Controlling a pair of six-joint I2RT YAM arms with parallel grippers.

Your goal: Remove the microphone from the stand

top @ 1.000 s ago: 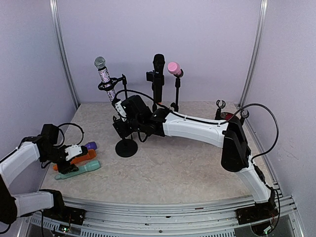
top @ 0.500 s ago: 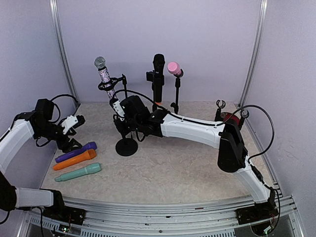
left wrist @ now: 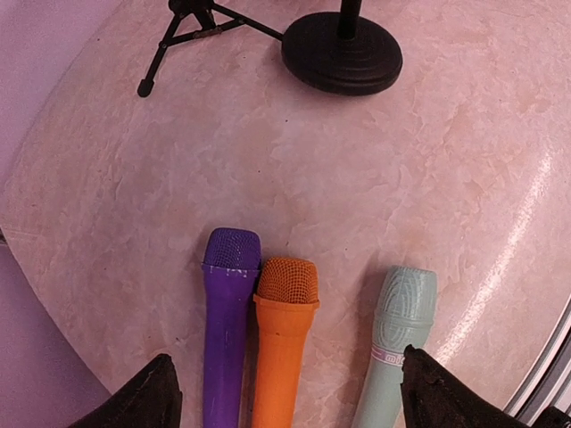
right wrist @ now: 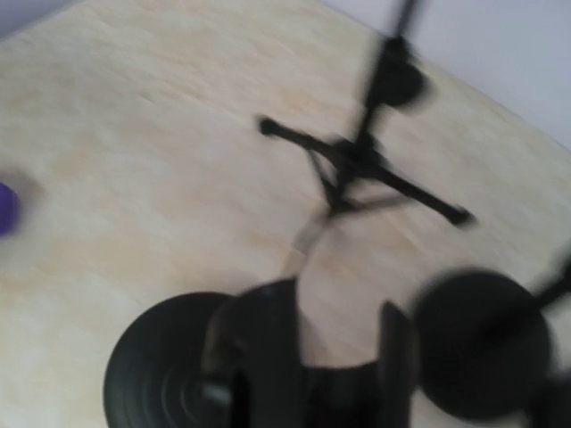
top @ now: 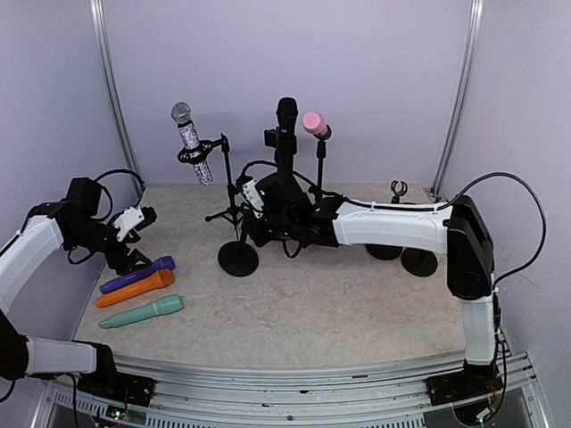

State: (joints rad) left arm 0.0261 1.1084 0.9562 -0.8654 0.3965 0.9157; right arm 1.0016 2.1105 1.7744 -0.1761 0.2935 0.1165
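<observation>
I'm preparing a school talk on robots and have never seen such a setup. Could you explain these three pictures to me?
These are two robot arms, the left arm and the right arm, bolted at the near edge of a table, each with a two-finger gripper. The wide picture comes from a fixed camera above and behind them; the other two from cameras on the wrists. Microphone stands hold a silver microphone, a black microphone and a pink microphone. A purple microphone, an orange microphone and a mint microphone lie flat at the left. The left gripper hangs open and empty above those three. The right gripper is among the stands; its picture is too blurred to show whether it grips anything.
</observation>
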